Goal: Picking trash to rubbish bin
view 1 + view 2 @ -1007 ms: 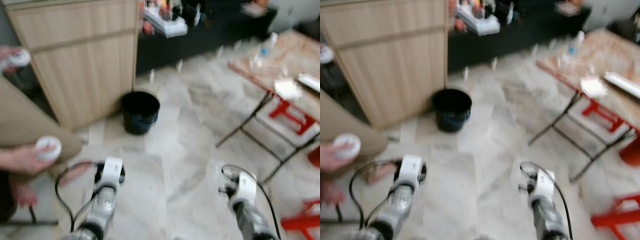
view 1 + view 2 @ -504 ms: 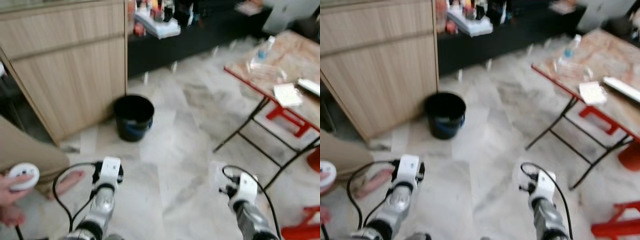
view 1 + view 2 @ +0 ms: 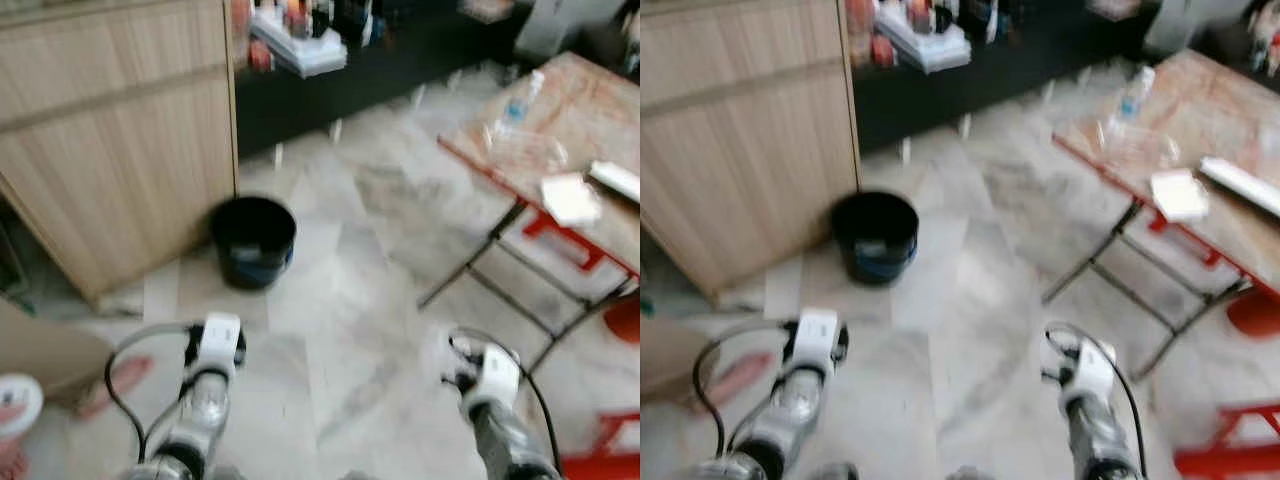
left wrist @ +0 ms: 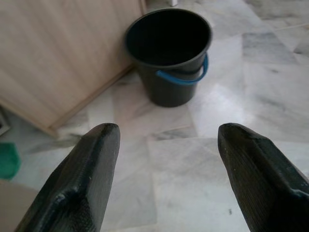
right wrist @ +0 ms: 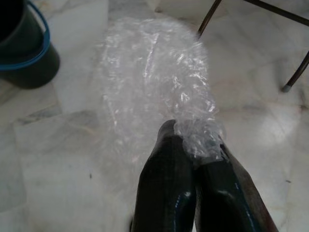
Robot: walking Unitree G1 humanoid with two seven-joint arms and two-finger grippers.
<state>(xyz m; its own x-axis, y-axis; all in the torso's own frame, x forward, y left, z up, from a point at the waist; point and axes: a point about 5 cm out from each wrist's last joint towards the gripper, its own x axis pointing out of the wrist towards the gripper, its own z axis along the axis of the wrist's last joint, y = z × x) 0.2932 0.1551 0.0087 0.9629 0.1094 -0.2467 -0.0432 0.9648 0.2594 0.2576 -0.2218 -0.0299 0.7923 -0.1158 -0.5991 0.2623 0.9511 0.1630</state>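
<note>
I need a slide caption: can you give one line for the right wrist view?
Right tool shut on a sheet of bubble wrap, carried above the marble floor toward the black bucket.

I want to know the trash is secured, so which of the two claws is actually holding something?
The right claw: its fingers are shut on clear bubble wrap. The left claw is open with nothing between its fingers, pointed toward the black bucket.

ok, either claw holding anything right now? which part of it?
Right claw is shut on a piece of clear bubble wrap, pinched at its near end. Left claw is open and holds nothing.
</note>
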